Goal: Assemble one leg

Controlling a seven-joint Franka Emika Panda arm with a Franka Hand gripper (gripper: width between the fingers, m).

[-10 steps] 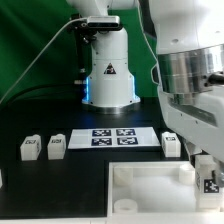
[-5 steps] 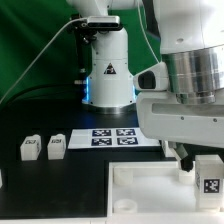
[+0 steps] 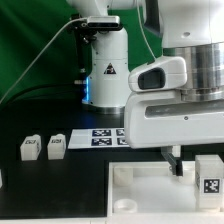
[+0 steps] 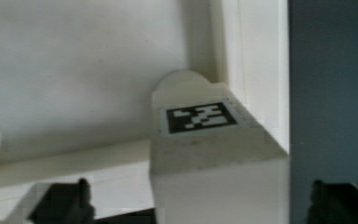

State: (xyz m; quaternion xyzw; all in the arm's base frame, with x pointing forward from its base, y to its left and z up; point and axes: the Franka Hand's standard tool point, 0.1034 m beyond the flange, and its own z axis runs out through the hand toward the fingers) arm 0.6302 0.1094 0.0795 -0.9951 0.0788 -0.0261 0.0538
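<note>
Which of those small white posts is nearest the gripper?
The leg at the exterior view's right, showing its marker tag, right beside the gripper; the two other legs stand far off at its left.

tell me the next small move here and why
Probably close the gripper on the leg at the corner of the white board: it is upright between the gripper fingers, right at that board's edge, and looks not yet gripped.
</note>
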